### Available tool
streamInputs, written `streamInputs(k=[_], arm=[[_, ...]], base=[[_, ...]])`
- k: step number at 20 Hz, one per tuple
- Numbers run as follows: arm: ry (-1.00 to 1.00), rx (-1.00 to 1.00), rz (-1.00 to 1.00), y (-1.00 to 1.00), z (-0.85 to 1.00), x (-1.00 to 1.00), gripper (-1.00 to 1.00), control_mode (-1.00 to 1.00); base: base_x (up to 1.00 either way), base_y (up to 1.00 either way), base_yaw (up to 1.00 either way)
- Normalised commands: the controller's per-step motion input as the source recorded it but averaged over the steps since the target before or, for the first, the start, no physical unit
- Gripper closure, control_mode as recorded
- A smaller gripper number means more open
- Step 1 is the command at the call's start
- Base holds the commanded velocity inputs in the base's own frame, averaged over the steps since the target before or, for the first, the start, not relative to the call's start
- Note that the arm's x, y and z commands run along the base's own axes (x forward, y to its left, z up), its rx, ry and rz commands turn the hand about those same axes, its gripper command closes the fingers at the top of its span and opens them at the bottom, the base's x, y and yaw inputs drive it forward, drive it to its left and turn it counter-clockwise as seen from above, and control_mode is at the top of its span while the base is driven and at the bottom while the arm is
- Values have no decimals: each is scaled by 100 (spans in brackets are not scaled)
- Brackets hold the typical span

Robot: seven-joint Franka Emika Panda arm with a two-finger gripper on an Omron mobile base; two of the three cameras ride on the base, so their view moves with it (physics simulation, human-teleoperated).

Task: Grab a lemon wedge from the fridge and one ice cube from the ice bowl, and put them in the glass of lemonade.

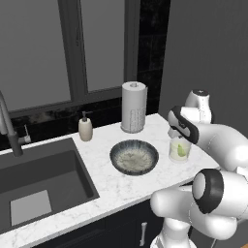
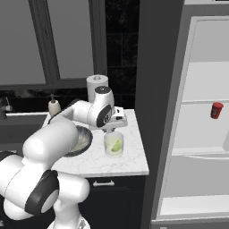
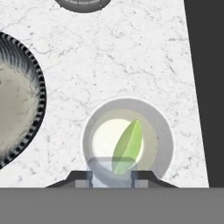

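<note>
Gripper [image 3: 112, 175] over my one glass of lemonade [image 3: 127, 142], fingers clamped on a clear ice cube [image 3: 111, 171].
One lemon wedge [image 3: 128, 146] floats in the glass; I count one ice bowl [image 1: 134, 157] just beside it, one paper-towel roll [image 1: 133, 106], one soap bottle [image 1: 85, 129]. Counter edge and open fridge [image 2: 201, 134] lie near; bare marble [image 3: 131, 57] beyond.

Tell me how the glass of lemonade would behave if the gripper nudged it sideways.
The glass of lemonade looks short and wide, so it would probably slide on the smooth marble counter rather than tip. The liquid and the lemon wedge inside would likely slosh.
</note>
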Motion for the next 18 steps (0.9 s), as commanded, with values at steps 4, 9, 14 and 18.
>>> streamInputs(k=[4, 9, 14, 18], arm=[[0, 0, 0, -10, 0, 0, 100, -100], [0, 0, 0, 0, 0, -5, 100, -100], [0, 0, 0, 0, 0, 0, 100, -100], [5, 0, 0, 0, 0, 16, 100, -100]], base=[[0, 0, 0], [0, 0, 0], [0, 0, 0], [0, 0, 0]])
